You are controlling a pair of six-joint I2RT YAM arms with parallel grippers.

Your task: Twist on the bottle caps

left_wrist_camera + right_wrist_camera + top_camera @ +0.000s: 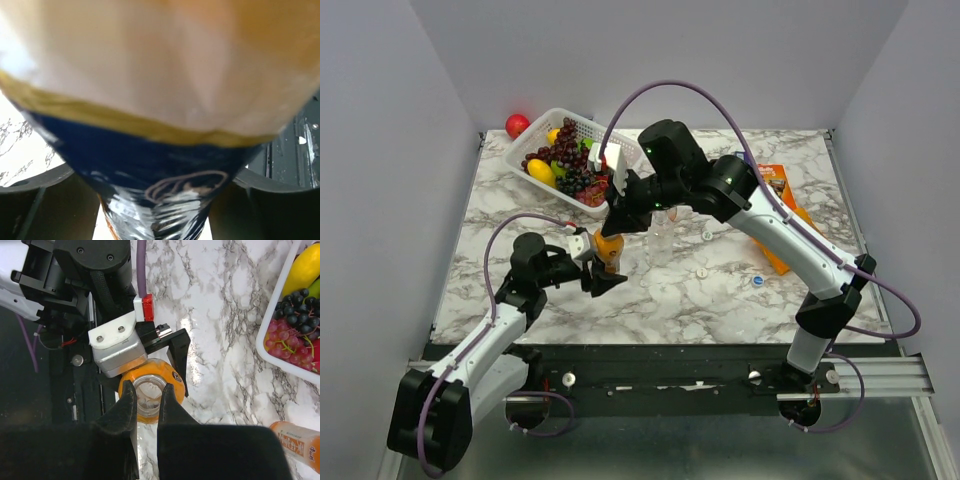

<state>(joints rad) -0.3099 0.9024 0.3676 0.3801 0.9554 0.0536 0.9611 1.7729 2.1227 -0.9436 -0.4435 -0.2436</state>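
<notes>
My left gripper (605, 262) is shut on an upright orange bottle (609, 247) near the table's middle left. The left wrist view shows the bottle's orange and blue label (160, 100) filling the frame between the dark fingers (45, 205). My right gripper (618, 222) hangs straight above it. In the right wrist view its jaws (148, 392) stand a narrow gap apart over the bottle's uncapped mouth, with no cap between them. A clear bottle (660, 240) stands just right. A white cap (701, 271) and a blue cap (758, 281) lie on the table. A second orange bottle (297, 440) stands nearby.
A white basket (552, 120) of fruit stands at the back left, also in the right wrist view (265, 340). A red ball (517, 125) lies beside it. An orange snack packet (778, 178) lies at the right under my right arm.
</notes>
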